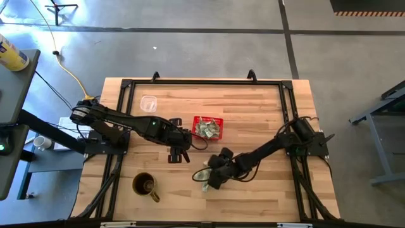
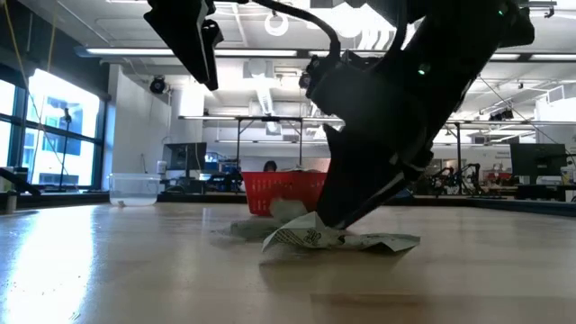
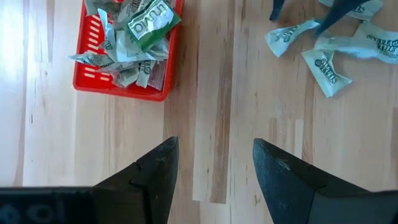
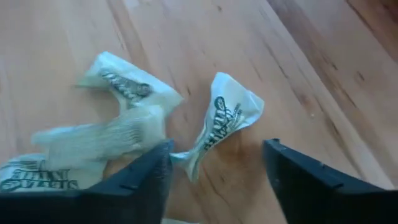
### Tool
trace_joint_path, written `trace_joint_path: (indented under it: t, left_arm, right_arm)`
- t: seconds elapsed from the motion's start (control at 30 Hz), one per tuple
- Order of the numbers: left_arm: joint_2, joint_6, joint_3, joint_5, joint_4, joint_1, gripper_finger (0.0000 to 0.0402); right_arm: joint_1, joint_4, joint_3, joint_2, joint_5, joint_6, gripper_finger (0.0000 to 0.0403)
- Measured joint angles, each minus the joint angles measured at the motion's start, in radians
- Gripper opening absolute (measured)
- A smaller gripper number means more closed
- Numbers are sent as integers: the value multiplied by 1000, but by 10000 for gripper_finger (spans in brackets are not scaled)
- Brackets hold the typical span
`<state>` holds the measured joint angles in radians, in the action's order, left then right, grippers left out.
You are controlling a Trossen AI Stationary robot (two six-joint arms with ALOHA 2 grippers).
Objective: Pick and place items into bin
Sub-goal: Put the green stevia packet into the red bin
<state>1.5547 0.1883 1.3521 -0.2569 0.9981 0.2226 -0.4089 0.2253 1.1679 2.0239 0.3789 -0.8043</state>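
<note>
Lying on the wooden table [image 1: 266, 114]: a red basket [image 1: 208, 127] holding packets, loose packets [image 1: 204, 175] nearer the front edge. Hovering beside the basket, the left gripper [image 1: 179, 155]; reaching down over the loose packets, the right gripper [image 1: 212, 179]. Standing apart: a brown mug [image 1: 145, 185] and a clear cup [image 1: 149, 103].

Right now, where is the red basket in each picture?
High view: the red basket sits near the table's middle, just past the left gripper.
Low view: it stands far back, behind the packets.
Left wrist view: upper left corner, stuffed with packets.
Right wrist view: not in it.
Shared landmark: the loose packets on the wood.
</note>
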Motion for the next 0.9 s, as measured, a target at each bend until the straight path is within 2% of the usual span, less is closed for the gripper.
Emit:
trace_joint_path:
  t: [0.2, 0.3, 0.37, 0.5, 0.67, 0.83, 0.9]
  left_arm:
    - [0, 0, 0, 0, 0, 0, 238]
    - [0, 0, 0, 0, 0, 0, 238]
    - [0, 0, 0, 0, 0, 0, 238]
    - [0, 0, 0, 0, -1, 0, 238]
    - [0, 0, 1, 1, 0, 0, 238]
    - [0, -9, 1, 12, -6, 0, 238]
    - [0, -20, 1, 65, -14, 0, 238]
  right_arm:
    - [15, -12, 1, 23, 12, 1, 114]
    - [37, -14, -1, 4, -8, 22, 42]
    - [61, -4, -3, -17, -40, 22, 12]
    - [121, 32, -8, -99, -15, 14, 20]
    - [191, 146, -4, -263, 117, 134, 8]
    - [335, 231, -7, -307, 48, 244, 25]
    - [380, 194, -7, -303, -11, 316, 38]
